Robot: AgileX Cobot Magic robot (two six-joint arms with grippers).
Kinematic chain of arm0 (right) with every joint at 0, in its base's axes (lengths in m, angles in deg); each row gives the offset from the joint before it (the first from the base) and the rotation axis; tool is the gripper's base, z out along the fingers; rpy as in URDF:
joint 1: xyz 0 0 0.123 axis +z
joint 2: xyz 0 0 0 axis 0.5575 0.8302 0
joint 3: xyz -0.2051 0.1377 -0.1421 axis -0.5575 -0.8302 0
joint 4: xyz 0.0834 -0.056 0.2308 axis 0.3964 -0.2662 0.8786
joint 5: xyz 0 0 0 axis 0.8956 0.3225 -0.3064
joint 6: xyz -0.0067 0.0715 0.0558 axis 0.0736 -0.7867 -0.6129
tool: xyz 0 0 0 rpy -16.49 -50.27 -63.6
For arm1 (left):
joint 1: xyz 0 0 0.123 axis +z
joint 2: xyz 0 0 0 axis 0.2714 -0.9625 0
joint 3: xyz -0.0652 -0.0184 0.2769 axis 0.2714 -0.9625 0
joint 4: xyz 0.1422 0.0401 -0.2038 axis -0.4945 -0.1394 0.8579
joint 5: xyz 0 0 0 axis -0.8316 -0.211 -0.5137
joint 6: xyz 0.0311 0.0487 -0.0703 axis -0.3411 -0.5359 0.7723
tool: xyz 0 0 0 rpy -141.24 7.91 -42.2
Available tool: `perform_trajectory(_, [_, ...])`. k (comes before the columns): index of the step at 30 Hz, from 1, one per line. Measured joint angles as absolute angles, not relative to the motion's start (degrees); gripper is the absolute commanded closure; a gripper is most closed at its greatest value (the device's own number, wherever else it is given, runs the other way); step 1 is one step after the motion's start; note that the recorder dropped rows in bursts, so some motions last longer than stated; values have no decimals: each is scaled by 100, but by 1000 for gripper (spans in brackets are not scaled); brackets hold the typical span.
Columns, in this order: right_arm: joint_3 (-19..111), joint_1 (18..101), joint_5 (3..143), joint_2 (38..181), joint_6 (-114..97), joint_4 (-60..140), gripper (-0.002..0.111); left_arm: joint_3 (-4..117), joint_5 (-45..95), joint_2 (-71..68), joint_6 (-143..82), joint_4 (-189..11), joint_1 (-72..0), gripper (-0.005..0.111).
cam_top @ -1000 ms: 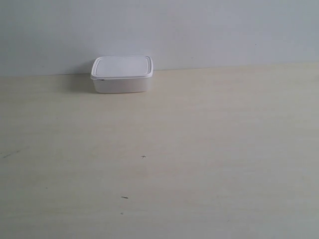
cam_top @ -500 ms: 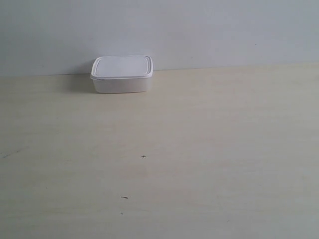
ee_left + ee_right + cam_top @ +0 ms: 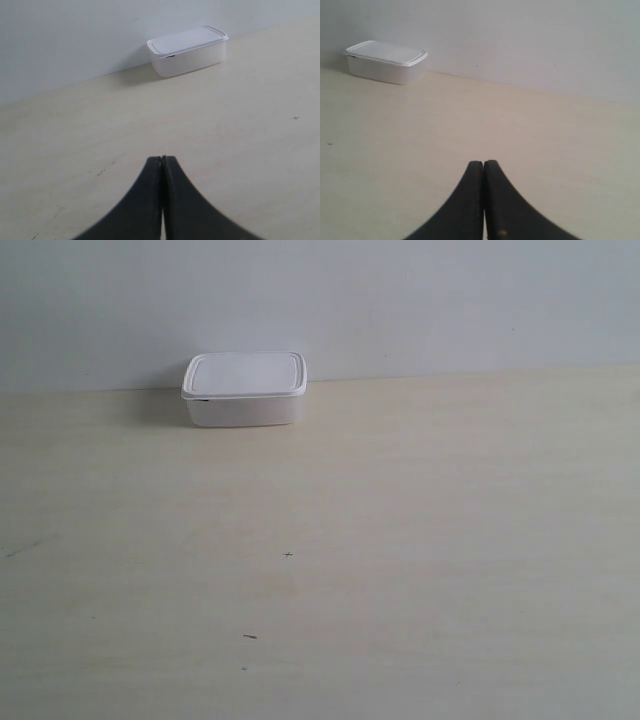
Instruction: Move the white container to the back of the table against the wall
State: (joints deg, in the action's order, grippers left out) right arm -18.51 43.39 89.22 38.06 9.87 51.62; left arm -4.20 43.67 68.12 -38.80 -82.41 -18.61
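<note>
The white container (image 3: 245, 389) with its flat rimmed lid stands at the back of the cream table (image 3: 400, 540), its rear side at the pale wall (image 3: 400, 300). Both wrist views also show the white container (image 3: 187, 51) (image 3: 386, 61) far ahead by the wall. My left gripper (image 3: 162, 159) is shut with nothing between its black fingers, well away from the box. My right gripper (image 3: 483, 163) is shut and empty too, far from the box. Neither arm shows in the exterior view.
Small dark specks (image 3: 288, 555) (image 3: 249, 636) mark the tabletop. A faint scuff (image 3: 25, 548) lies near the exterior view's left edge. Bare wood-grain surface stretches between the grippers and the box.
</note>
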Motion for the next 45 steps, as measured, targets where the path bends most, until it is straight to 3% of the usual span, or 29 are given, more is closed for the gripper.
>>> perform_trajectory(8, [-1851, 4339, 8952, 3806, -61, 4859, 108, -420, 4367, 6812, -3880, -8241, -1861, 107])
perform_trajectory(45, [-1851, 4339, 8984, 3806, -117, 4837, 108, -420, 4367, 6812, -3880, -8241, -1861, 107])
